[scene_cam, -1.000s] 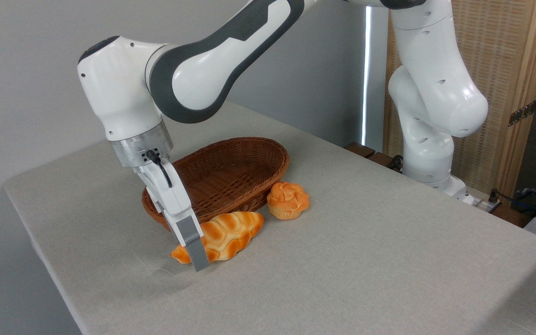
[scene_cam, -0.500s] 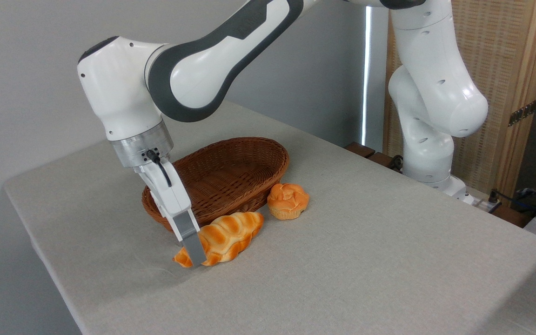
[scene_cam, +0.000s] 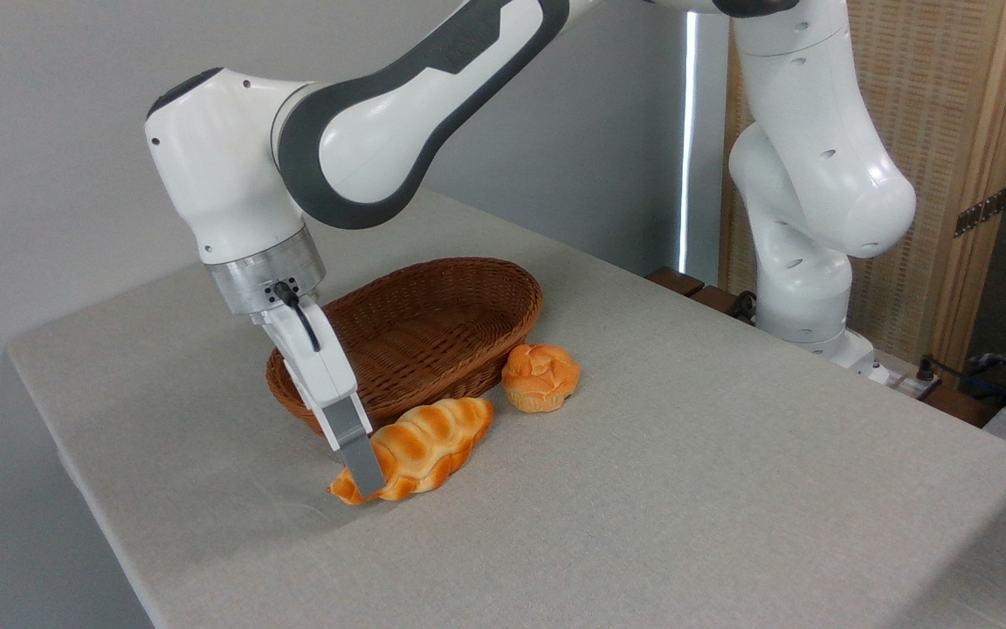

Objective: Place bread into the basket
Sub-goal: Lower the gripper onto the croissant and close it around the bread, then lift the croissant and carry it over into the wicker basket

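Grey cloth covers the table (scene_cam: 686, 489) we work at. Our bread (scene_cam: 420, 447) lies on it just in front of the basket (scene_cam: 433, 328), nearly touching its near wall. Over the last second our gripper (scene_cam: 369, 478) has stayed in place, and its jaws have been closing, so we judge it clamped on the bread, though only one finger shows. A small bun (scene_cam: 540, 376) sits right of the basket.

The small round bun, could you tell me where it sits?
The bun sits on the table, just right of the basket and the long bread.
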Robot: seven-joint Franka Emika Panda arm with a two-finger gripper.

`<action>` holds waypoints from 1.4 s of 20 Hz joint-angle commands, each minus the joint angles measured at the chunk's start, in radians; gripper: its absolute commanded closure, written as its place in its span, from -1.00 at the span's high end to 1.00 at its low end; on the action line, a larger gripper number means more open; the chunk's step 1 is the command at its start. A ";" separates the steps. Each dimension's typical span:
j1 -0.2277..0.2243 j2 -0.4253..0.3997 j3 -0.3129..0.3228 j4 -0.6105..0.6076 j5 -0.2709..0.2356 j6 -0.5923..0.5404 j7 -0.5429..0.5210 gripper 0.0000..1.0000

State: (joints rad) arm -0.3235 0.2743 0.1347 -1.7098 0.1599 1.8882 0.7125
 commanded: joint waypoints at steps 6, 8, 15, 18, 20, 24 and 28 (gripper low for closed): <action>0.001 -0.014 0.011 0.009 0.016 -0.012 0.027 -1.00; 0.004 -0.017 0.014 0.013 0.015 -0.012 0.025 -1.00; 0.008 -0.084 0.088 0.052 -0.048 -0.060 0.022 -1.00; 0.008 -0.121 0.109 0.062 -0.111 -0.118 0.024 -1.00; 0.008 -0.133 0.109 0.064 -0.166 -0.153 0.015 -1.00; 0.006 -0.155 0.099 0.064 -0.331 -0.225 -0.002 -1.00; -0.005 -0.144 0.022 0.053 -0.335 -0.256 -0.094 0.99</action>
State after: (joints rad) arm -0.3186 0.1293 0.2100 -1.6516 -0.1659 1.6570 0.6820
